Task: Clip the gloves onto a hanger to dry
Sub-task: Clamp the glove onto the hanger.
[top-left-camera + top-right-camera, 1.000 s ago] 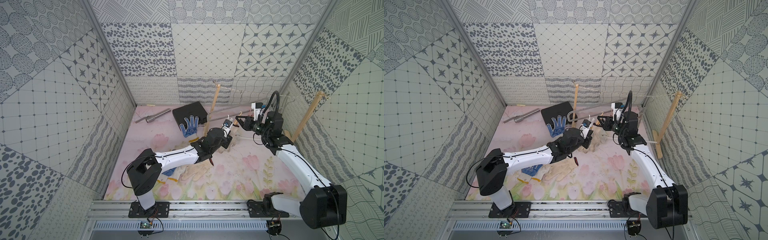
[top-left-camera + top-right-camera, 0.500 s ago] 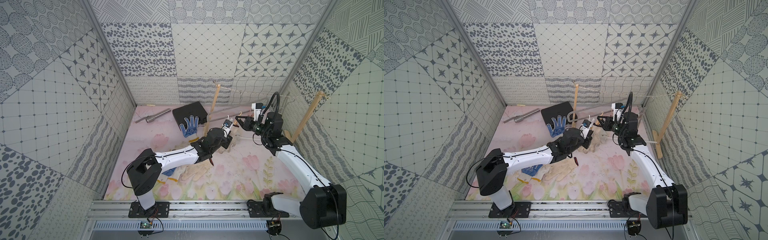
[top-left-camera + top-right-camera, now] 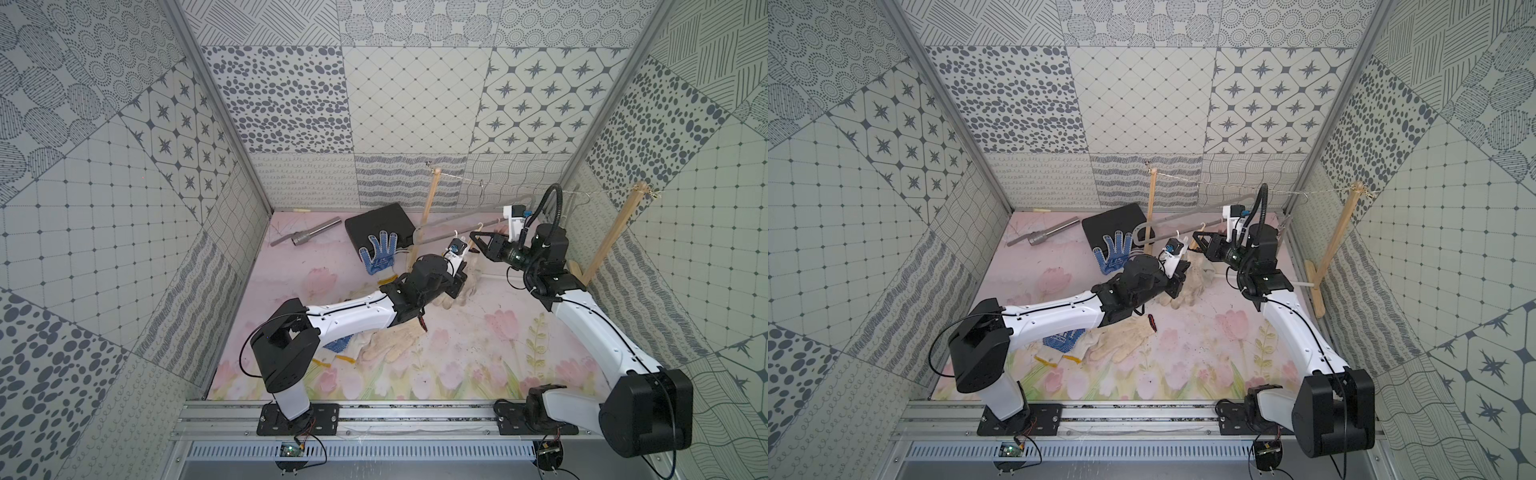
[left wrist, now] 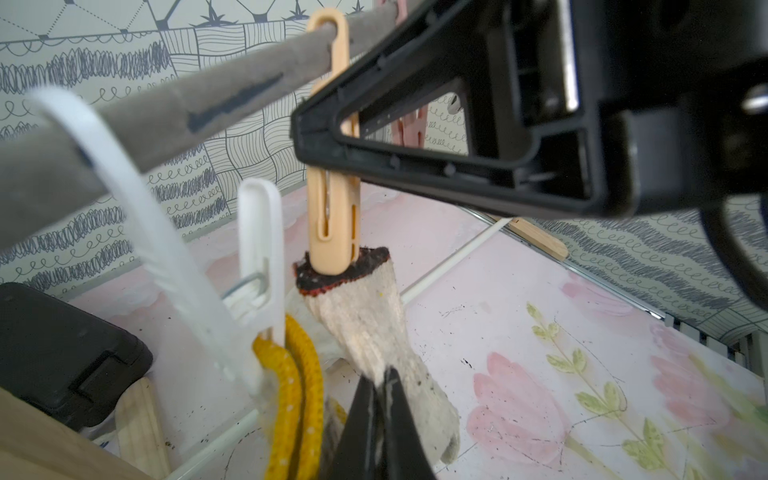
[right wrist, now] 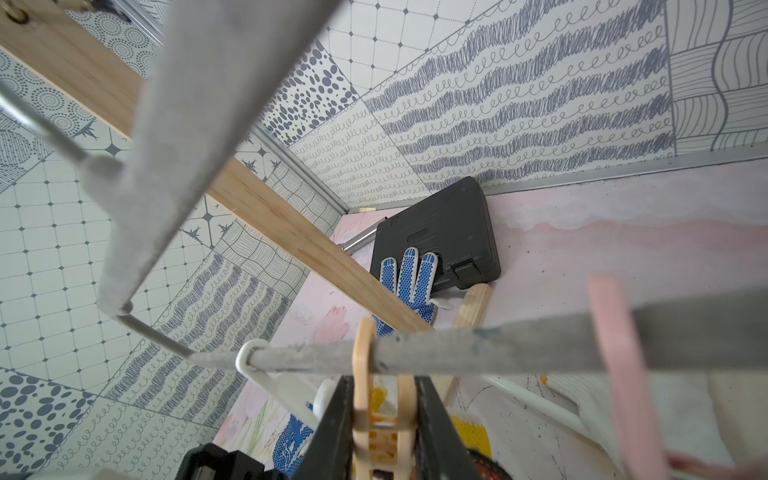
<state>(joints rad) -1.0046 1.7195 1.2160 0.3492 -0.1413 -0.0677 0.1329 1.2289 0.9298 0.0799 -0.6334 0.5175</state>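
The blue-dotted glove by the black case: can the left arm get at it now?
Probably not at once. The left gripper is shut on a cream glove whose cuff is at the peach peg. The blue-dotted glove lies uncovered close beside that arm, so after letting go, likely yes.

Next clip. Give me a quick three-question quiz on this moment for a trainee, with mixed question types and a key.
1. True or false: the left gripper is shut on the cream glove.
2. Which peg is the right gripper squeezing? A) white peg B) peach peg C) pink peg
3. Short answer: what lies partly on the black case?

Key: 1 true; 2 B; 3 the blue-dotted glove.
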